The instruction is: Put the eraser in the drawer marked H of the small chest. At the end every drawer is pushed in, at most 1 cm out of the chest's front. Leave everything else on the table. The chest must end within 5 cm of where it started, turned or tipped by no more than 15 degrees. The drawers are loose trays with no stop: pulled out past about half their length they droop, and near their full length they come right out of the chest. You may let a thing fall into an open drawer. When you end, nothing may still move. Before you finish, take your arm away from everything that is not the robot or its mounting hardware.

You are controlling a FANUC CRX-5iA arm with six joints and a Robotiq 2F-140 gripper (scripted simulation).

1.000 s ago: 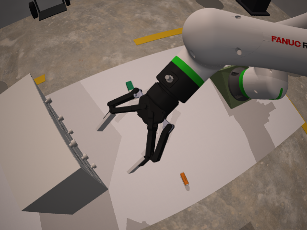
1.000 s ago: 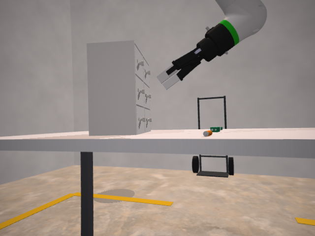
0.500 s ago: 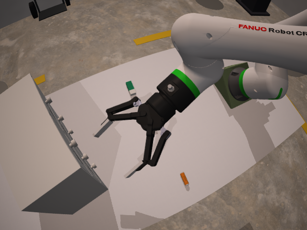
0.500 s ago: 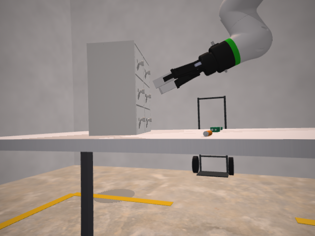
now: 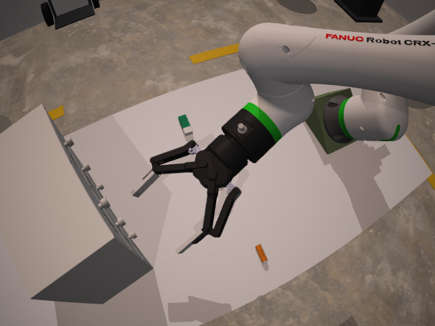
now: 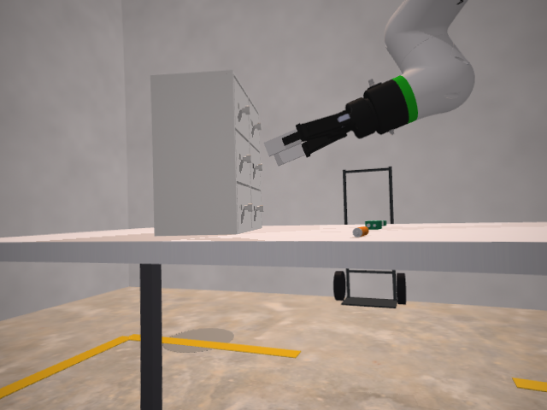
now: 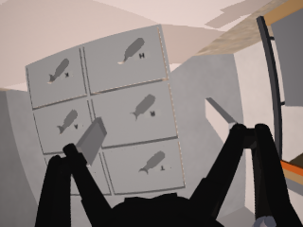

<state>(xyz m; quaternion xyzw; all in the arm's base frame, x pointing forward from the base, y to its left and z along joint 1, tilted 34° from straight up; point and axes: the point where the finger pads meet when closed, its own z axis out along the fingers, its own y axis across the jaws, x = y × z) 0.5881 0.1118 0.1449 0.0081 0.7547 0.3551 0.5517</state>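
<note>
The gripper was spread fully wide (nothing grasped), held in open air just short of the chest front.

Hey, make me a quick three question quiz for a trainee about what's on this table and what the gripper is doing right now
1. True or false: the gripper is shut on the eraser.
2. Which lies closer to the chest: A, the eraser; B, the orange battery?
3. Fill in: the chest front shows six drawers, and all of them look pushed ____.

Key: 1 false, the fingers are spread wide with nothing between them. 2 A. 3 in.
</note>
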